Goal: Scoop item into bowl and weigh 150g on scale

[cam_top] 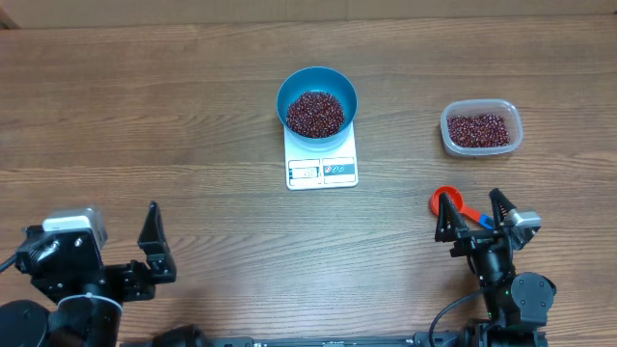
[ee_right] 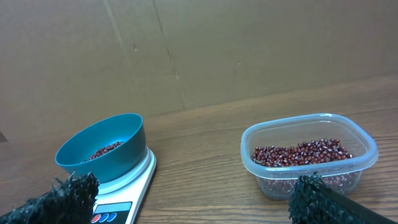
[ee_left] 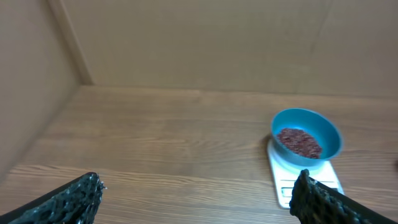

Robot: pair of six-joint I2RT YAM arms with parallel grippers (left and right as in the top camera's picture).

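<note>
Overhead view: the beans (cam_top: 315, 113) are seen heaped in the blue bowl (cam_top: 317, 75), which is set on the far part of the scale (cam_top: 322, 172), its display (cam_top: 305, 173) uncovered at the near edge. A second heap (cam_top: 479, 128) is held in a clear container (cam_top: 481, 104) well to the right of the scale. An orange scoop (cam_top: 446, 201) is laid on the tabletop (cam_top: 145, 116), nearer than the scale and to its right, just beside the right gripper (cam_top: 471, 216). That gripper and the left gripper (ee_left: 196, 198), near and to the left of the scale, are spread fully open with nothing held. The display cannot be read, so the target may be overshot if a full scoop is added. Beans may be scattered if the scoop is tilted in transit, and the bowl may be knocked off centre by a low approach. Counted: one bowl, one scale, one container, one scoop, two heaps of beans, two grippers
</note>
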